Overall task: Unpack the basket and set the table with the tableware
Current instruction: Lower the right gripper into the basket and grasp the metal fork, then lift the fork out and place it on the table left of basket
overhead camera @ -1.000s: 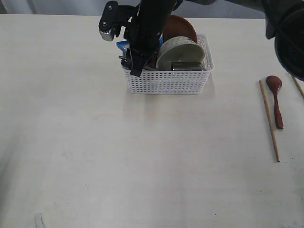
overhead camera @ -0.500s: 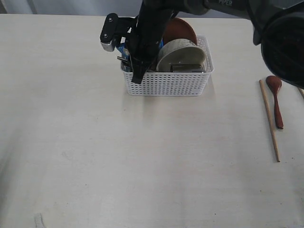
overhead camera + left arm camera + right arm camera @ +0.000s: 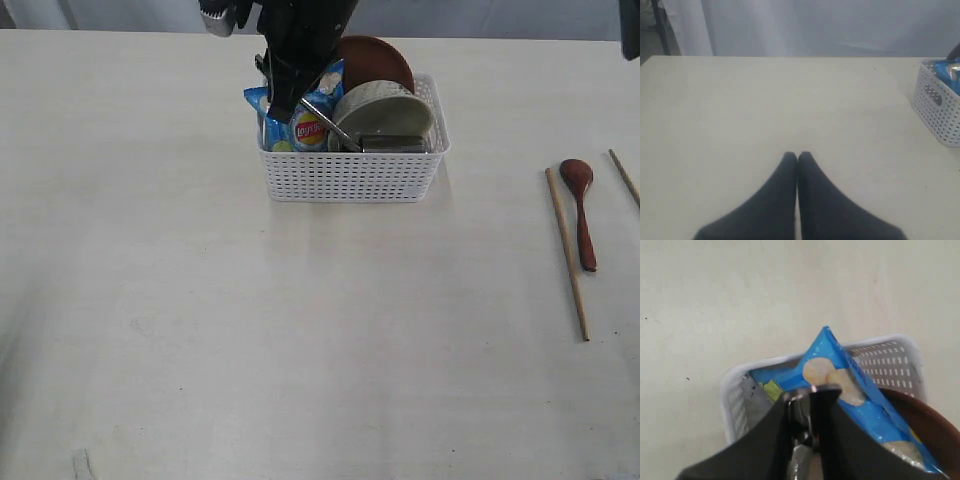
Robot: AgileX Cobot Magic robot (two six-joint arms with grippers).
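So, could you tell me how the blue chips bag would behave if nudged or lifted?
The chips bag looks light and floppy, a thin puffy packet likely to crumple. It stands on end in the basket beside the bowl, so it could tip. The right gripper grips a steel utensil next to it, which may drag it.

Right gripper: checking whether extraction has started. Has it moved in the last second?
Yes. The right gripper has risen up-frame, out of the basket, which stayed put, lifting a steel utensil.
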